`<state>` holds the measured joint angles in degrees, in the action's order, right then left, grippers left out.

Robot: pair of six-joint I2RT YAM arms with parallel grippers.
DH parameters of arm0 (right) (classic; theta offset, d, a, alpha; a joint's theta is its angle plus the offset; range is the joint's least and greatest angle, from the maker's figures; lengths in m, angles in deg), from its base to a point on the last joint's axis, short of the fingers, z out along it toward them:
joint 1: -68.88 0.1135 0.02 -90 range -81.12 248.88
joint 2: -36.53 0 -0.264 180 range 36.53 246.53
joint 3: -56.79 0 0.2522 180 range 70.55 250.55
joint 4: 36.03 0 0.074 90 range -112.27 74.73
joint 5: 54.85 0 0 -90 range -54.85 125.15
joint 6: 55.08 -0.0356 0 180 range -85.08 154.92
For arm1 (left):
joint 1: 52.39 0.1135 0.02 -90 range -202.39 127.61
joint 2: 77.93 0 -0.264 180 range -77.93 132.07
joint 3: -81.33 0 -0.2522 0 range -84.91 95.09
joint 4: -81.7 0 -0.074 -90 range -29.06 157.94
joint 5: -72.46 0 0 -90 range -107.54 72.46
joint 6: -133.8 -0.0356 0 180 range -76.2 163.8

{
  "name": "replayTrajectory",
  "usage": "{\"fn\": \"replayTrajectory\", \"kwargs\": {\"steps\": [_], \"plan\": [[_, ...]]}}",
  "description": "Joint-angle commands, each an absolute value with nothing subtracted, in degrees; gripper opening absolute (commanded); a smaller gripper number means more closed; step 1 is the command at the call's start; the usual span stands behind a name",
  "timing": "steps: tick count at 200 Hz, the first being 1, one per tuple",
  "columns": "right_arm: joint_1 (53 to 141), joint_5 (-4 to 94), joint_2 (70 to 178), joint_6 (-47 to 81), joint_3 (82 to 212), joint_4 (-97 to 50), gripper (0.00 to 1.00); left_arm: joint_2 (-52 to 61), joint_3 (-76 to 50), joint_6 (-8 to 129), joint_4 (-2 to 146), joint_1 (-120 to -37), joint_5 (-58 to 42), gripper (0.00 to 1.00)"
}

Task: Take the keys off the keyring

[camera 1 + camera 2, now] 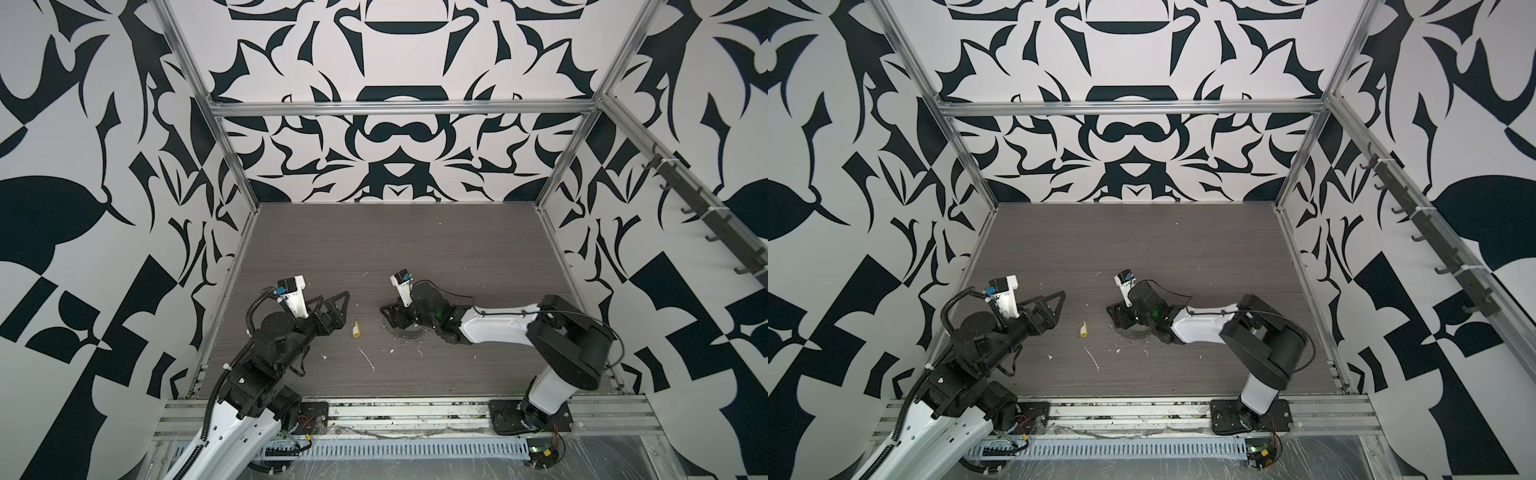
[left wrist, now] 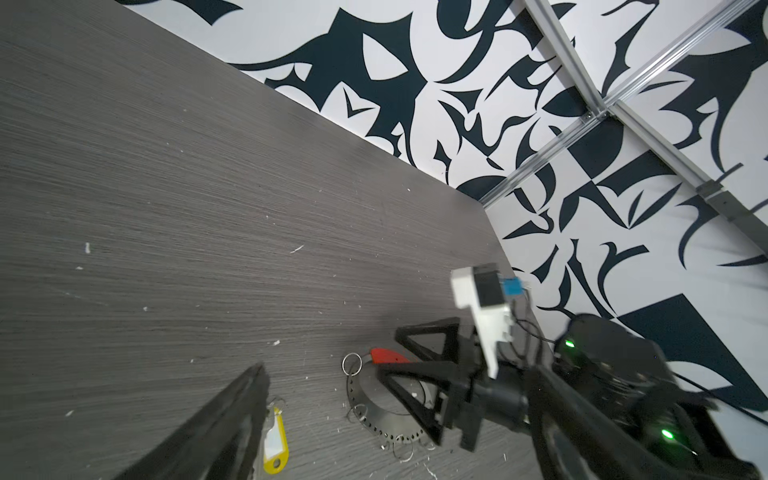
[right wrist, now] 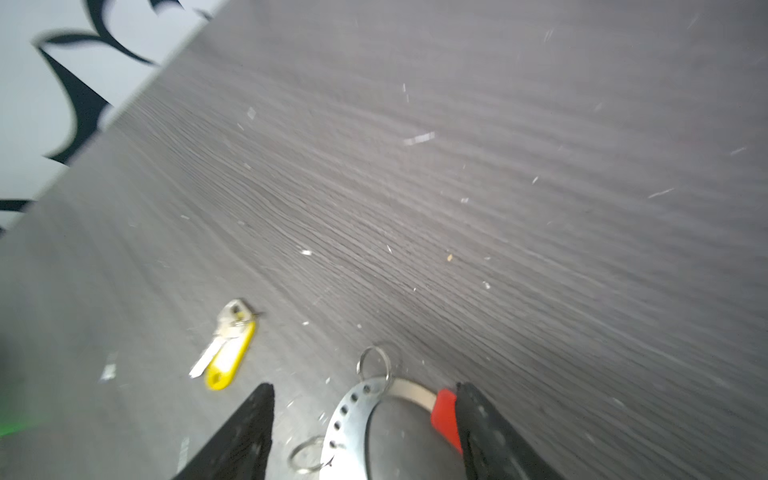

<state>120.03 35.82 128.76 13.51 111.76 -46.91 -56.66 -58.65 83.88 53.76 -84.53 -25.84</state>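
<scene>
1. A key with a yellow tag [image 1: 354,328] lies flat on the grey wood-grain desk [image 1: 415,249]. It is loose and apart from the keyring [image 1: 405,333], and both top views show it between the two robot arms.
2. The keyring is a thin metal hoop with a row of holes and a red section [image 3: 444,409] on its rim. It rests on the desk beneath the right pincer [image 3: 365,385], and in both top views the arm hides most of it.
3. The right pincer stands with its jaws well apart, straddling the hoop's rim. In the right wrist view one finger [image 3: 478,419] sits right at the red section, though contact cannot be told. The other finger [image 3: 253,424] is clear of the metal, with bare desk between.
4. Small split rings [image 3: 374,363] hang from the hoop's holes, one near the red section and another further along the rim.
5. The left pincer [image 1: 343,311] is spread wide with nothing between its jaws. In the left wrist view both fingers show, the left one's tip just beside the yellow tag and covering part of it.
6. The silver key blade lies alongside its tag in the blurred right wrist view.
7. White flecks [image 1: 368,359] dot the desk near both objects.
</scene>
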Motion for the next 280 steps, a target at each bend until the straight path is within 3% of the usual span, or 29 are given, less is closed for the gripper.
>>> {"fn": "replayTrajectory", "kwargs": {"steps": [1,19,32,63,76,124,151,190,250,280], "plan": [[120.3,31.8,118.2,15.8,108.1,-51.9,0.72,-53.8,-56.4,81.6,56.8,-84.3,-33.1,0.99],[120.2,28.8,111.0,17.6,105.0,-51.0,0.74,-49.0,-56.4,76.5,61.6,-84.3,-36.8,0.99],[120.2,25.0,106.9,18.1,103.9,-48.8,0.77,-44.5,-55.7,76.4,63.7,-84.3,-44.7,0.99],[120.2,9.9,100.9,16.4,103.3,-42.2,0.97,-32.3,-55.1,69.5,75.3,-82.5,-57.4,0.99],[119.9,8.5,99.4,17.0,103.3,-39.7,0.99,-27.0,-55.1,68.4,79.9,-80.2,-59.1,0.99],[117.5,3.2,94.7,16.8,100.7,-37.6,0.99,-10.5,-49.9,67.9,77.1,-62.3,-52.8,0.99],[116.2,0.6,93.1,17.3,100.2,-35.8,0.99,-5.5,-51.1,61.2,82.3,-60.6,-59.5,0.99],[113.8,-2.4,91.0,17.3,99.9,-33.9,0.99,1.1,-51.7,57.3,88.6,-55.3,-51.3,0.99],[109.2,-2.7,88.2,18.9,98.9,-33.9,0.99,10.3,-59.9,47.5,115.4,-55.0,-43.4,0.99],[108.2,-0.7,86.4,25.3,95.4,-40.1,0.99,10.2,-57.8,49.1,110.3,-52.4,-37.2,0.99]]}}
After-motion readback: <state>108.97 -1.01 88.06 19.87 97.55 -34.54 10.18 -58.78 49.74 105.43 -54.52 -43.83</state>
